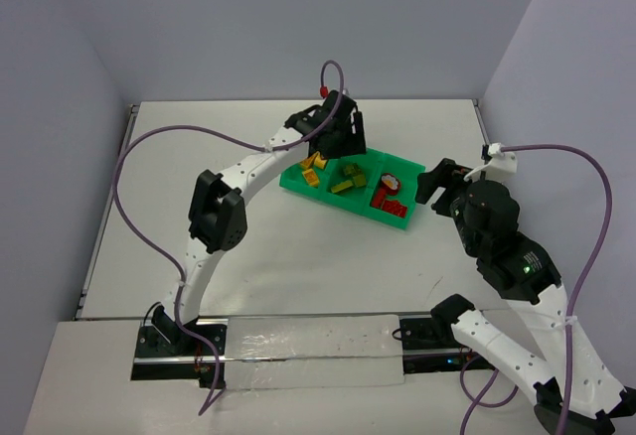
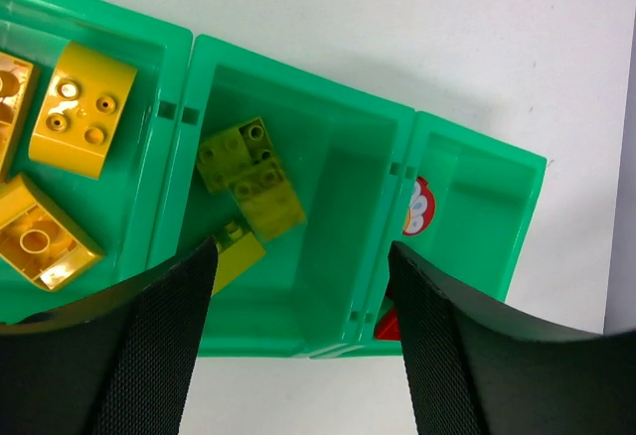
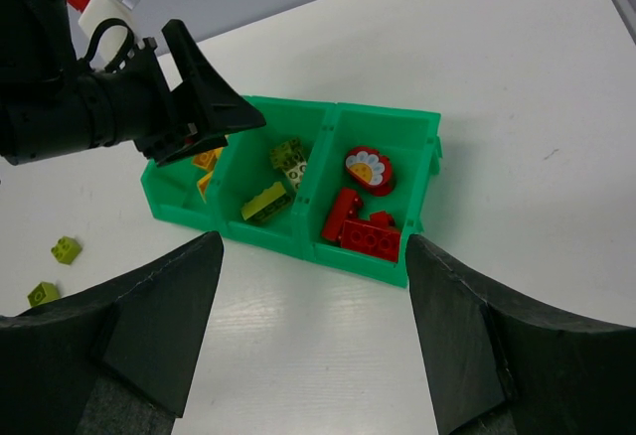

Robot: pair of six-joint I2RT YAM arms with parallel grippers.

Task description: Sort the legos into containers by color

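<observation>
Tray point(image 1: 338, 200), 3 bins point(image 3: 388, 125), 3 green legos point(image 2: 248, 172) mid bin, 2 loose bricks point(image 3: 67, 248) outside, L gripper point(image 2: 298, 261), R gripper point(image 3: 315, 256) jaws apart

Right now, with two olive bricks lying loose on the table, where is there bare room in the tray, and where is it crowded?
Bare floor: the middle compartment, between its olive bricks and the wall shared with the red compartment. Crowded: the yellow compartment, and the red one nearly so. The open left tool hangs above the middle compartment.
</observation>
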